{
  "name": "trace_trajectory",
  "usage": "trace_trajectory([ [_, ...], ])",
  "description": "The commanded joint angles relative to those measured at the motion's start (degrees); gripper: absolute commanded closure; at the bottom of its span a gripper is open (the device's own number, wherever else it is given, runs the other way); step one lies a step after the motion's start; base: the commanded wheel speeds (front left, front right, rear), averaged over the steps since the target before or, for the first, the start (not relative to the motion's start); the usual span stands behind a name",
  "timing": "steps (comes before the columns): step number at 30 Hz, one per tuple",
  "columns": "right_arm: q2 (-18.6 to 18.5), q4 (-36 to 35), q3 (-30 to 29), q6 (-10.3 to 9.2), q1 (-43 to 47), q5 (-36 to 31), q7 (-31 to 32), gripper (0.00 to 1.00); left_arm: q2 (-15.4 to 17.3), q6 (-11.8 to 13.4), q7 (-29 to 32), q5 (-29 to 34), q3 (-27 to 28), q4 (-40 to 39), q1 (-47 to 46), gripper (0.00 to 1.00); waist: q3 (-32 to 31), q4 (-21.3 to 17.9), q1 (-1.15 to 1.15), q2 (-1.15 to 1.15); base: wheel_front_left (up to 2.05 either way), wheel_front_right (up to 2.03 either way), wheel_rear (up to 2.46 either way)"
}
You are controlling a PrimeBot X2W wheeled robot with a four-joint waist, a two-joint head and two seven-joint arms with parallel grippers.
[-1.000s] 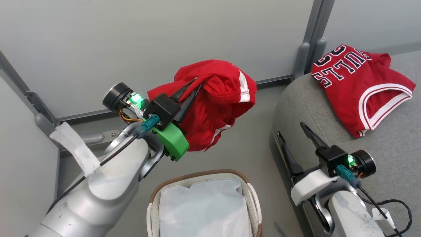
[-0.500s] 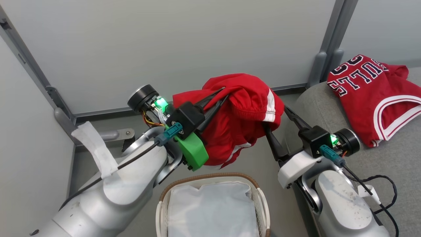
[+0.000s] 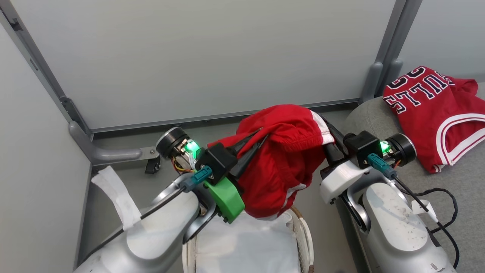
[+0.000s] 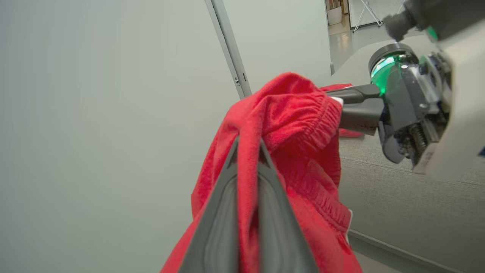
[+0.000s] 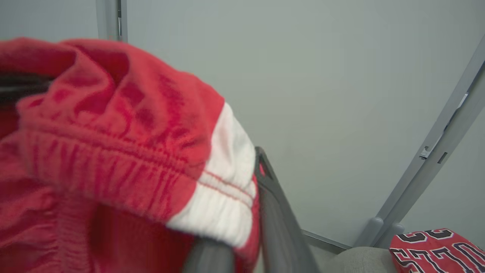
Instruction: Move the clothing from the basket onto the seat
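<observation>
Basket (image 3: 305,235): nearest, low centre, with only its white liner (image 3: 246,246) visible inside; no red cloth can be seen in it.
Left gripper (image 3: 260,135): pressed together on a fold of the shorts (image 3: 280,163), holding them in the air above the basket's far rim.
Right gripper (image 4: 339,101): its fingers look pinched on the shorts' white-trimmed waistband, at the right end of the bundle.
Shorts: bunched and hanging between the two grippers, left of the seat (image 3: 470,178) and not on it.
Risk, tug: with both grippers on one garment, arms pulling apart or out of step would likely stretch the elastic or tear one hold loose.
Risk, drop: the right hold sits at the waistband's edge; if it is shallow and the left lets go, the shorts would probably fall to the floor (image 3: 121,172) or back into the basket.
Risk, snag: the hem hangs close to the basket rim and could catch on a low sideways carry.
Seat: grey woven upholstery, rounded far-left corner, on the right; probably grippy enough to keep cloth in place.
Jersey (image 3: 428,110): lying flat on the seat, far right; a sliding release could rumple it.
Room: plain grey floor, pale partition panels (image 3: 208,57) behind, joined by grey posts (image 3: 382,60) at the far right.
</observation>
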Motion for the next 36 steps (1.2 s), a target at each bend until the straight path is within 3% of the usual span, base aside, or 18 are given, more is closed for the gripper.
trace_trajectory([
  [1, -0.22, 0.27, -0.27, -0.08, -0.54, -0.44, -0.01, 1.00, -0.24, 0.56, -0.38, -0.48, 0.29, 0.06, 1.28, 1.00, -0.01, -0.10, 0.00, 0.00, 0.00, 0.00, 0.00],
  [7, -0.22, 0.59, -0.88, -0.08, -0.87, -1.28, -0.01, 1.00, -1.05, 1.11, -0.98, -1.53, 1.24, 1.35, 4.13, 1.00, 0.34, -0.72, 0.00, 0.00, 0.00, 0.00, 0.00],
  [8, -0.22, 0.51, -1.05, -0.08, -1.02, -1.33, -0.01, 1.00, -1.18, 1.16, -1.10, -1.67, 1.62, 1.56, 4.54, 0.93, 0.48, -0.91, 0.00, 0.00, 0.00, 0.00, 0.00],
  [10, -0.22, 0.17, -1.44, -0.08, -1.32, -1.65, -0.01, 1.00, -1.51, 1.51, -1.26, -2.11, 2.46, 1.77, 5.45, 0.64, 0.74, -1.26, 0.00, 0.00, 0.00, 0.00, 0.00],
  [12, -0.23, -0.14, -2.05, -0.08, -1.61, -2.01, -0.01, 1.00, -1.90, 1.96, -1.28, -2.57, 3.92, 1.60, 6.61, 0.00, 0.97, -1.70, 0.00, 0.00, 0.00, 0.00, 0.00],
  [21, -0.23, -1.50, -4.91, -0.08, -2.41, -5.07, -0.01, 1.00, -3.77, 1.68, -1.24, -2.65, 10.58, 1.45, 14.18, 0.00, 1.88, -5.53, 0.00, 0.00, 0.00, 0.00, 0.00],
  [36, -0.19, -3.37, -9.34, -0.08, -1.43, -8.21, -0.02, 1.00, -7.36, -0.07, -1.26, 2.08, 21.10, 5.23, 21.51, 0.00, 5.59, -17.72, 0.00, 0.00, 0.00, 0.00, 0.00],
])
